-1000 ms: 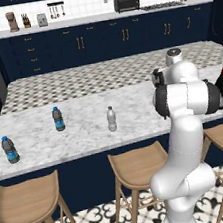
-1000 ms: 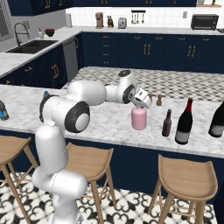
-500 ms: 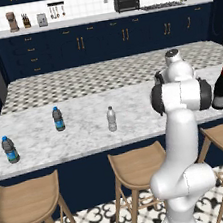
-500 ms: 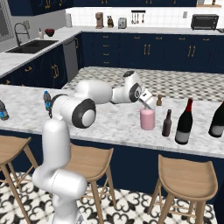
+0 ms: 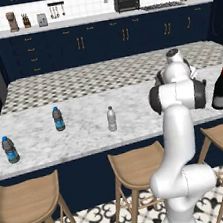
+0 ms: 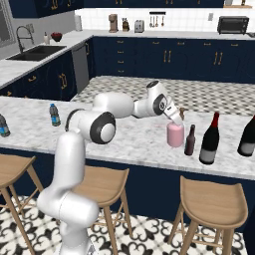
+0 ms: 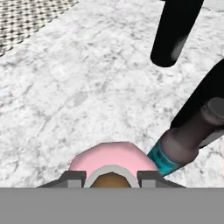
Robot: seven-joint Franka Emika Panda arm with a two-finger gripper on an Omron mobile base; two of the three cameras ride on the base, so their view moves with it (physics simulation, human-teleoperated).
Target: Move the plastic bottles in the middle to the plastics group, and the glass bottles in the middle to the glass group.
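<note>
Hand view: claw [image 7: 112, 178] closed on the pink bottle's [image 7: 109, 161] neck.
Your fingers [image 7: 72, 177] sit either side of the stoppered neck, pink body directly below them. On the counter [image 6: 129, 144], the pink bottle [image 6: 175, 135] stands just left of the brown bottle [image 6: 190, 141], with wine bottles [image 6: 209, 139] further right.

A long island counter [image 5: 87, 137] topped in grey-veined white marble crosses the kitchen, with a speckled counter strip [image 5: 103, 77] just behind it. Wooden bar stools [image 5: 137, 168] stand along its near side on a black-and-white patterned tile floor [image 5: 99, 221]. Navy cabinets [image 5: 98, 42] with brass handles line the far wall under white tiling. A toaster oven [image 5: 126, 2] sits on the back counter. In the right base view, a sink [image 6: 35, 52] with a curved tap occupies the left counter.
</note>
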